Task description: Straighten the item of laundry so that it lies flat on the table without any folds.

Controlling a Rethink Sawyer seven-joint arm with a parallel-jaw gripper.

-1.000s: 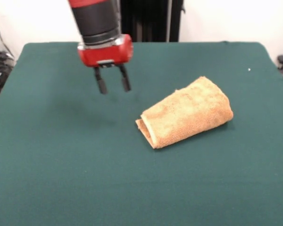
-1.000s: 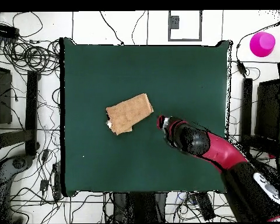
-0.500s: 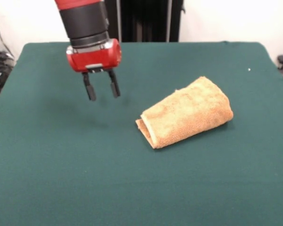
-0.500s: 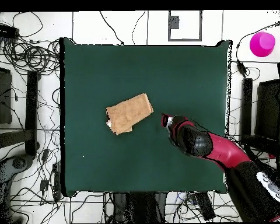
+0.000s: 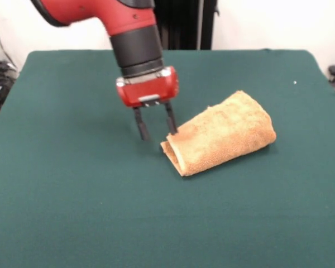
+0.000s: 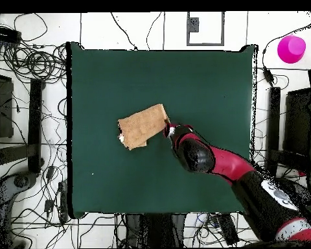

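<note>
The golden-tan towel [image 5: 223,133] lies folded over into a thick wedge on the dark green table [image 5: 72,212], right of the middle. In the overhead view the towel [image 6: 142,126] sits near the table's centre. My gripper [image 5: 156,133] is open, fingers pointing down, low over the table at the towel's narrow left end. One finger [image 5: 171,119] is right at the towel's upper left corner; the other [image 5: 140,124] stands over bare cloth. In the overhead view the gripper [image 6: 169,128] is at the towel's right corner. It holds nothing.
The table [image 6: 203,84] is far larger than the towel. A pink cup [image 6: 291,48] stands off the table at the overhead view's upper right. Cables and stands lie on the floor around the table.
My gripper has swung from open table toward the towel and come down lower, so it now stands at the towel's narrow end. The towel has not moved.
</note>
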